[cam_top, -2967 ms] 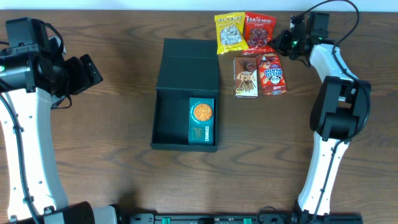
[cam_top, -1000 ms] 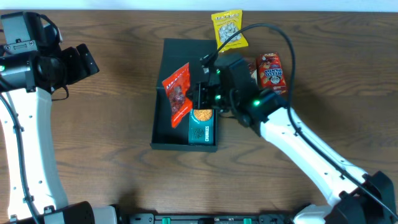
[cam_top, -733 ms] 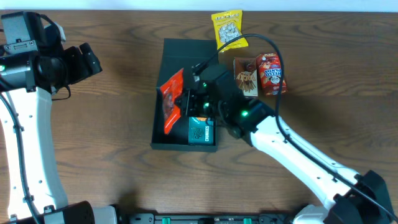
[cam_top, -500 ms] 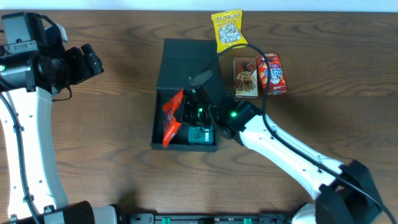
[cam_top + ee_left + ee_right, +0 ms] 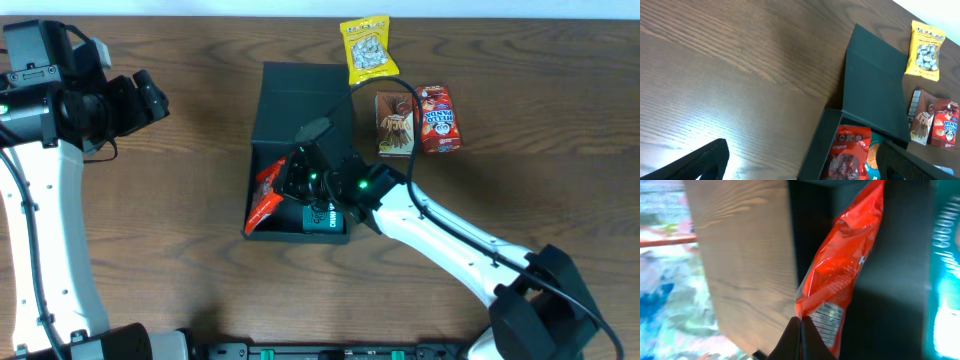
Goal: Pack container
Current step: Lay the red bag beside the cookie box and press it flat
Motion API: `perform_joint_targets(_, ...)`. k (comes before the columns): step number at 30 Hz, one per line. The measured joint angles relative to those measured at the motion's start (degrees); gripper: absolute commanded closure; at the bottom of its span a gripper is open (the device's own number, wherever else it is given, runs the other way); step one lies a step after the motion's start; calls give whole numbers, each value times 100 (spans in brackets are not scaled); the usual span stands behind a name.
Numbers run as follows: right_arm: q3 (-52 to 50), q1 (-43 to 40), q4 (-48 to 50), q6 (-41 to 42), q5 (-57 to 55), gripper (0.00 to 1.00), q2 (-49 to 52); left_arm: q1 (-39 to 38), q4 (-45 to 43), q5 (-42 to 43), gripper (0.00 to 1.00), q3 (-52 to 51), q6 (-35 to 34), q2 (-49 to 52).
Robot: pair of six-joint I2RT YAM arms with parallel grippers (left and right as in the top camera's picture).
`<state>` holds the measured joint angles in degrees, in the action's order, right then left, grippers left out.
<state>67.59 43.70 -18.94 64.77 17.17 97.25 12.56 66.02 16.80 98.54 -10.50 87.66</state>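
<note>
At the centre of the overhead frame, the dark container (image 5: 300,105) lies open with a teal packet (image 5: 324,219) inside. The right gripper (image 5: 800,322) is pinched on a red snack packet (image 5: 266,195) in its left half, and the left gripper (image 5: 152,97) hangs wide open at upper left. Upper right lie a yellow packet (image 5: 366,48), a brown box (image 5: 395,124) and a red carton (image 5: 437,118) reading Hello Panda.
</note>
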Motion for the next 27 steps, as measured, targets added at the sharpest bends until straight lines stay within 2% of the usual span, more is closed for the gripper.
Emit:
perform_joint_targets(5,-7,0,-769,20,-269,99,9,0,0,48,5,0,0,0)
perform_joint_targets(6,-7,0,-892,-11,-304,87,17,0,0,55,5,0,0,0)
perform_joint_targets(7,-7,0,-1005,-13,-326,67,31,0,0,66,5,0,0,0)
perform_joint_targets(8,-7,2,-1152,-52,-354,31,63,0,0,74,5,0,0,0)
perform_joint_targets(10,-7,4,-1316,-107,-374,1,177,0,0,85,5,0,0,0)
perform_joint_targets(18,-7,-28,-1241,-859,-254,1,389,0,2,87,5,0,0,0)
perform_joint_targets(20,-2,-74,-1235,-1145,-234,7,323,0,24,87,4,0,0,0)
perform_joint_targets(21,20,-116,-1259,-1329,-219,17,275,0,26,85,5,0,0,0)
perform_joint_targets(22,59,-153,-1290,-1493,-208,38,227,0,33,87,5,0,0,0)
perform_joint_targets(23,111,-197,-1320,-1648,-173,72,173,0,37,87,5,0,0,0)
perform_joint_targets(24,166,-240,-1329,-1753,-149,96,109,0,39,87,5,0,0,0)
perform_joint_targets(27,354,-330,-1335,-2153,-52,99,-133,0,39,85,5,0,0,0)
